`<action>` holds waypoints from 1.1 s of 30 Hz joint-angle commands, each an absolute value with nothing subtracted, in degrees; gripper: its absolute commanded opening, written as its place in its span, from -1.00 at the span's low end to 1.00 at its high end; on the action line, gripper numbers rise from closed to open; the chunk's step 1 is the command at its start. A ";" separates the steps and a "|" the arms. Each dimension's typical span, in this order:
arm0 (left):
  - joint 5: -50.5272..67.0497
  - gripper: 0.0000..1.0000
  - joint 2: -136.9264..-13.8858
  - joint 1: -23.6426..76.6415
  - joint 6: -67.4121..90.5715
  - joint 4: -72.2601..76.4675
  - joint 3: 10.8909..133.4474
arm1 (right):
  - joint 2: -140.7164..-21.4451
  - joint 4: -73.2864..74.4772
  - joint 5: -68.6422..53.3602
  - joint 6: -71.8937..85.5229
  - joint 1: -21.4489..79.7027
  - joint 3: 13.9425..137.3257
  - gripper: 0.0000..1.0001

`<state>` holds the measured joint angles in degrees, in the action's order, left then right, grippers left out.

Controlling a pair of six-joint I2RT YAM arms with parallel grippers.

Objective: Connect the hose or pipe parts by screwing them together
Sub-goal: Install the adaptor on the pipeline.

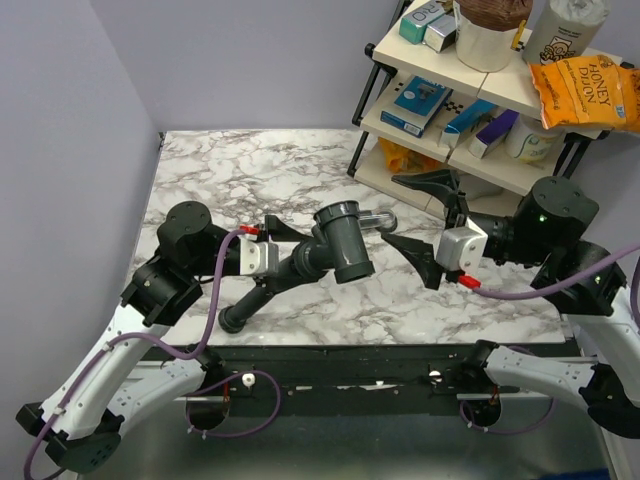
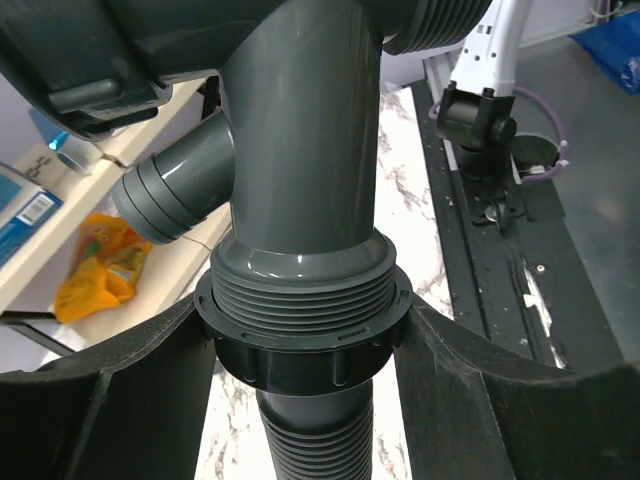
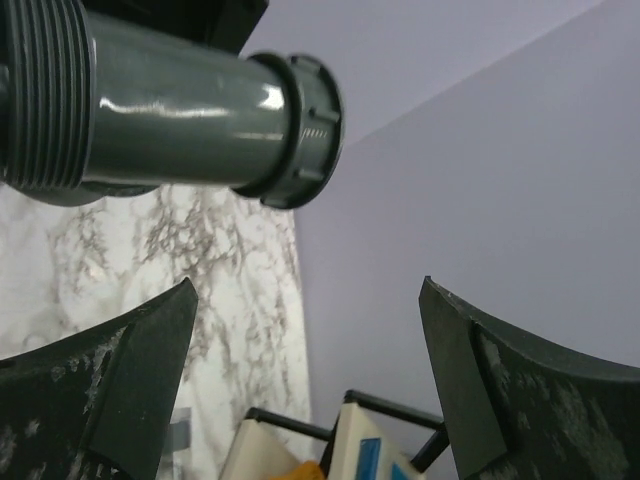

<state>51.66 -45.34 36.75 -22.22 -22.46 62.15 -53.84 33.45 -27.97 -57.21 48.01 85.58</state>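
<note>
While the ribbed hose [image 1: 255,300] droops to the tabletop's [image 1: 250,180] near edge, left of middle, the left gripper [image 1: 285,265] is clamped on the collar nut [image 2: 300,345] where the hose meets the Y fitting [image 1: 338,240], held up over mid-tabletop. Threads show above the nut, so the joint looks only part done. Right gripper [image 1: 415,222] hangs wide and empty, just right of the fitting. Best move, I'd say: grab the fitting body squarely, keep axes in line, turn gently, mind cross-threading.
</note>
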 commanded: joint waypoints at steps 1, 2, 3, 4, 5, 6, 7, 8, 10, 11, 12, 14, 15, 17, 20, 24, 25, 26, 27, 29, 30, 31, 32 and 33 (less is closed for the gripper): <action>55.81 -1.00 -45.09 36.65 -21.36 -20.04 63.63 | -54.75 35.68 -35.59 -64.34 48.16 89.12 1.00; 55.64 -1.00 -45.00 36.65 -20.92 -19.78 63.63 | -55.10 35.51 -35.68 -64.25 48.16 89.03 0.99; 55.37 -1.00 -44.91 36.74 -20.57 -19.08 63.55 | -54.76 35.25 -34.99 -64.07 48.25 88.25 0.99; 54.50 -1.00 -44.74 36.65 -20.13 -18.46 63.54 | -53.97 33.85 -34.02 -62.07 48.16 86.85 0.98; 53.71 -1.00 -44.56 36.74 -19.43 -17.67 63.46 | -52.92 29.49 -32.88 -60.92 48.16 84.92 0.95; 53.01 -1.00 -44.39 36.74 -18.12 -16.10 63.46 | -50.39 27.36 -31.22 -60.13 48.16 80.81 0.90; 51.69 -1.00 -43.95 36.74 -17.41 -15.21 63.28 | -49.40 25.51 -30.24 -58.46 48.16 79.21 0.82; 51.07 -1.00 -43.86 36.65 -16.45 -14.07 62.85 | -48.70 23.14 -29.28 -57.49 48.16 77.97 0.59; 49.84 -1.00 -43.25 36.74 -13.20 -10.73 62.58 | -48.08 22.94 -28.22 -55.21 48.25 76.38 0.12; 48.35 -1.00 -43.07 36.65 -12.05 -9.59 62.06 | -48.16 22.50 -28.21 -52.24 48.16 75.85 -0.56; 47.38 -1.00 -42.89 36.65 -11.17 -8.45 61.79 | -48.08 21.89 -28.04 -50.99 48.16 75.24 -0.81; 45.71 -1.00 -42.80 36.56 -8.27 -5.11 61.18 | -47.99 18.83 -28.56 -47.91 48.16 73.05 -0.99; 45.70 -1.00 -42.89 36.65 -7.74 -3.97 61.00 | -47.99 16.89 -29.00 -46.68 48.25 72.17 -0.99; 46.40 -1.00 -43.07 36.65 -6.86 -3.52 60.73 | -49.21 13.90 -30.40 -44.83 48.16 71.80 -0.99; 46.23 -1.00 -43.33 36.65 -6.50 -2.99 60.73 | -52.28 14.23 -32.95 -42.37 48.25 75.04 -0.99; 44.74 -1.00 -43.33 36.65 -7.38 -3.25 60.47 | -54.22 13.80 -37.44 -41.93 48.25 76.72 -0.99; 44.74 -1.00 -43.42 36.65 -7.38 -3.25 60.47 | -54.75 13.89 -38.49 -41.49 48.25 77.42 -0.99; 44.74 -1.00 -43.42 36.65 -7.47 -3.16 60.38 | -55.19 14.41 -38.84 -40.96 48.25 78.04 -0.99; 44.74 -1.00 -43.42 36.65 -7.64 -3.16 60.29 | -55.89 14.94 -39.54 -40.78 48.25 79.26 -0.99; 43.95 -1.00 -43.50 36.65 -8.00 -3.25 60.12 | -56.16 15.73 -41.92 -40.69 48.25 79.89 -0.99; 43.68 -1.00 -43.51 36.65 -8.35 -3.51 60.03 | -56.25 15.99 -42.71 -40.78 48.34 80.07 -0.99; 43.33 -1.00 -43.59 36.65 -8.96 -3.69 60.03 | -56.25 16.26 -44.28 -40.96 48.34 80.50 -0.99; 42.98 -1.00 -43.68 36.65 -9.14 -3.87 60.12 | -56.34 16.43 -44.82 -40.87 48.43 80.77 -0.99; 42.80 -1.00 -43.68 36.74 -9.23 -3.95 60.03 | -56.42 16.61 -45.35 -40.61 48.51 81.21 -0.99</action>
